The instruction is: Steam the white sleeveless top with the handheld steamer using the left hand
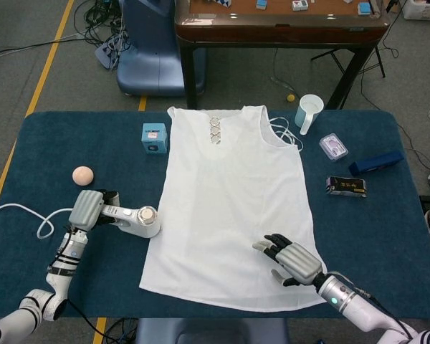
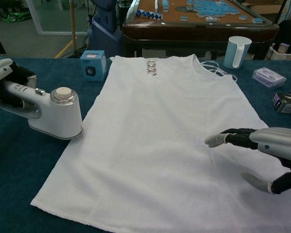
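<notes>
Left hand (image 1: pixel 86 208) wrapped round handheld steamer (image 2: pixel 56 114) handle; head lifted, moving left past white sleeveless top (image 1: pixel 233 204) left edge. Cord (image 1: pixel 21 213) snag risked. Right hand (image 1: pixel 294 261) fingers spread, empty, over hem; fabric drag possible.

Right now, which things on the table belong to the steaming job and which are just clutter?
Job: white top, steamer, left hand holding it, right hand over the hem.

Clutter: peach ball, blue box, cup, clear case, dark packet.
</notes>
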Controlling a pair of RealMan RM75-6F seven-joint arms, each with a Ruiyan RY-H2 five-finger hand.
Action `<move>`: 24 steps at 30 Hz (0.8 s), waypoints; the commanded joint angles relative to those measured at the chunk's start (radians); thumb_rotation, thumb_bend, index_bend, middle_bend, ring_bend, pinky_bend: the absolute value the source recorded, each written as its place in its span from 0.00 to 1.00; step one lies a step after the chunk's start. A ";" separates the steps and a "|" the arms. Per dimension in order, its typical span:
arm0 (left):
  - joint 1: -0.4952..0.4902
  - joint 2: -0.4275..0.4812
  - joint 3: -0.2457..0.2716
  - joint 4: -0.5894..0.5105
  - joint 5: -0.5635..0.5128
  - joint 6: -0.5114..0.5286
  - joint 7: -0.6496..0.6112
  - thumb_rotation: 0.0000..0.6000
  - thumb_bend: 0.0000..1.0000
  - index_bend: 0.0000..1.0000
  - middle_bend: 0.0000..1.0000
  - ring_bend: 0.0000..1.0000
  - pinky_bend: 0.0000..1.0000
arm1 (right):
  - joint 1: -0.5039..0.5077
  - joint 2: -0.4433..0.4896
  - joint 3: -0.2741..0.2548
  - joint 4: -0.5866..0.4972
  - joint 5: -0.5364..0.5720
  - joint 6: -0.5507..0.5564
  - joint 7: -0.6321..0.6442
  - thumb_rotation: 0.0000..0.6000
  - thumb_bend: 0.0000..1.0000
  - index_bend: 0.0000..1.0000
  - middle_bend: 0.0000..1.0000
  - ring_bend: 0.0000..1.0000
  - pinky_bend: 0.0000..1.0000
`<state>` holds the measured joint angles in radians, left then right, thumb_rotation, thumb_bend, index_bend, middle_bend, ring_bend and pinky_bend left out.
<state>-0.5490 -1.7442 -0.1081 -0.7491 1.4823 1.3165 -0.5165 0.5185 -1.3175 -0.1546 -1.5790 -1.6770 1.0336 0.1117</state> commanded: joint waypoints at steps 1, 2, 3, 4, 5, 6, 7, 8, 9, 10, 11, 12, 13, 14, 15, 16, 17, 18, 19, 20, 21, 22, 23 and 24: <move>0.012 0.009 -0.011 -0.002 -0.016 -0.001 -0.018 1.00 0.25 0.89 0.77 0.63 0.64 | -0.004 0.031 0.016 -0.032 -0.014 0.033 -0.010 1.00 0.28 0.00 0.13 0.00 0.02; 0.018 0.012 -0.015 -0.001 -0.024 -0.004 -0.031 1.00 0.25 0.89 0.77 0.63 0.64 | -0.005 0.046 0.023 -0.046 -0.015 0.045 -0.016 1.00 0.26 0.00 0.13 0.00 0.02; 0.022 0.014 -0.019 0.001 -0.031 -0.008 -0.043 1.00 0.25 0.89 0.77 0.63 0.64 | -0.006 0.058 0.028 -0.058 -0.016 0.054 -0.020 1.00 0.24 0.00 0.13 0.00 0.02; 0.026 0.014 -0.023 0.003 -0.039 -0.014 -0.055 1.00 0.25 0.89 0.77 0.63 0.64 | -0.007 0.071 0.035 -0.070 -0.016 0.066 -0.024 1.00 0.23 0.00 0.13 0.00 0.02; 0.031 0.015 -0.027 0.007 -0.049 -0.024 -0.072 1.00 0.25 0.89 0.77 0.63 0.64 | -0.009 0.090 0.045 -0.088 -0.015 0.083 -0.026 1.00 0.21 0.00 0.13 0.00 0.02; 0.034 0.014 -0.030 0.013 -0.056 -0.030 -0.083 1.00 0.25 0.89 0.77 0.63 0.64 | -0.011 0.106 0.052 -0.103 -0.014 0.096 -0.028 1.00 0.20 0.00 0.13 0.00 0.02; 0.037 0.013 -0.032 0.021 -0.061 -0.036 -0.094 1.00 0.25 0.89 0.77 0.63 0.64 | -0.013 0.122 0.060 -0.117 -0.013 0.109 -0.029 0.99 0.18 0.00 0.13 0.00 0.02; 0.040 0.009 -0.035 0.036 -0.066 -0.041 -0.106 1.00 0.25 0.89 0.77 0.63 0.64 | -0.016 0.144 0.073 -0.134 -0.010 0.128 -0.033 0.99 0.17 0.00 0.13 0.00 0.02; 0.041 0.004 -0.038 0.051 -0.070 -0.044 -0.115 1.00 0.25 0.89 0.77 0.63 0.64 | -0.018 0.160 0.081 -0.145 -0.008 0.141 -0.038 0.99 0.16 0.00 0.13 0.00 0.02; 0.042 -0.002 -0.040 0.066 -0.073 -0.047 -0.123 1.00 0.25 0.89 0.77 0.63 0.64 | -0.020 0.176 0.089 -0.156 -0.005 0.151 -0.046 0.98 0.16 0.00 0.13 0.00 0.02; 0.043 -0.010 -0.044 0.087 -0.077 -0.050 -0.137 1.00 0.25 0.89 0.77 0.63 0.64 | -0.024 0.195 0.099 -0.169 0.000 0.164 -0.058 0.98 0.15 0.00 0.13 0.00 0.02; 0.043 -0.016 -0.046 0.102 -0.079 -0.052 -0.148 1.00 0.25 0.89 0.77 0.63 0.64 | -0.027 0.209 0.106 -0.178 0.004 0.173 -0.066 0.97 0.15 0.00 0.13 0.00 0.02; 0.043 -0.023 -0.048 0.120 -0.081 -0.053 -0.157 1.00 0.25 0.89 0.78 0.63 0.64 | -0.030 0.223 0.111 -0.188 0.008 0.181 -0.073 0.97 0.14 0.00 0.13 0.00 0.02; 0.043 -0.033 -0.050 0.144 -0.082 -0.054 -0.169 1.00 0.25 0.89 0.78 0.63 0.64 | -0.035 0.239 0.118 -0.200 0.012 0.190 -0.080 0.96 0.14 0.00 0.13 0.00 0.02; 0.043 -0.041 -0.051 0.162 -0.083 -0.056 -0.177 1.00 0.25 0.89 0.78 0.63 0.64 | -0.039 0.249 0.121 -0.208 0.016 0.196 -0.082 0.96 0.14 0.00 0.13 0.00 0.02; 0.042 -0.049 -0.051 0.180 -0.082 -0.057 -0.185 1.00 0.25 0.89 0.78 0.63 0.64 | -0.042 0.257 0.124 -0.215 0.017 0.200 -0.082 0.96 0.13 0.00 0.13 0.00 0.02; 0.042 -0.060 -0.050 0.205 -0.083 -0.061 -0.194 1.00 0.25 0.89 0.78 0.63 0.64 | -0.048 0.268 0.128 -0.222 0.021 0.210 -0.081 0.96 0.13 0.00 0.13 0.00 0.02; 0.042 -0.068 -0.049 0.224 -0.081 -0.064 -0.200 1.00 0.25 0.89 0.78 0.63 0.64 | -0.052 0.275 0.130 -0.227 0.022 0.215 -0.080 0.95 0.13 0.00 0.13 0.00 0.02; 0.041 -0.079 -0.047 0.248 -0.079 -0.065 -0.207 1.00 0.25 0.89 0.78 0.63 0.64 | -0.057 0.282 0.131 -0.231 0.023 0.220 -0.078 0.95 0.13 0.00 0.13 0.00 0.02; 0.040 -0.087 -0.045 0.267 -0.076 -0.066 -0.210 1.00 0.25 0.89 0.78 0.63 0.64 | -0.060 0.286 0.131 -0.233 0.024 0.223 -0.077 0.95 0.13 0.00 0.13 0.00 0.02; 0.039 -0.095 -0.042 0.285 -0.074 -0.068 -0.212 1.00 0.25 0.89 0.78 0.63 0.64 | -0.063 0.289 0.132 -0.235 0.024 0.225 -0.076 0.95 0.13 0.00 0.13 0.00 0.02; 0.037 -0.104 -0.037 0.307 -0.069 -0.069 -0.214 1.00 0.25 0.89 0.77 0.63 0.64 | -0.067 0.292 0.132 -0.236 0.024 0.228 -0.074 0.94 0.13 0.00 0.13 0.00 0.02; 0.037 -0.110 -0.034 0.322 -0.066 -0.070 -0.216 1.00 0.25 0.89 0.77 0.63 0.64 | -0.070 0.295 0.133 -0.237 0.023 0.230 -0.073 0.94 0.13 0.00 0.13 0.00 0.02; 0.037 -0.116 -0.032 0.335 -0.064 -0.071 -0.217 1.00 0.25 0.88 0.76 0.62 0.64 | -0.073 0.297 0.132 -0.237 0.022 0.232 -0.072 0.94 0.13 0.00 0.13 0.00 0.02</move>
<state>-0.5102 -1.8411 -0.1475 -0.4430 1.4112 1.2502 -0.7242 0.4469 -1.0217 -0.0224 -1.8158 -1.6541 1.2644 0.0388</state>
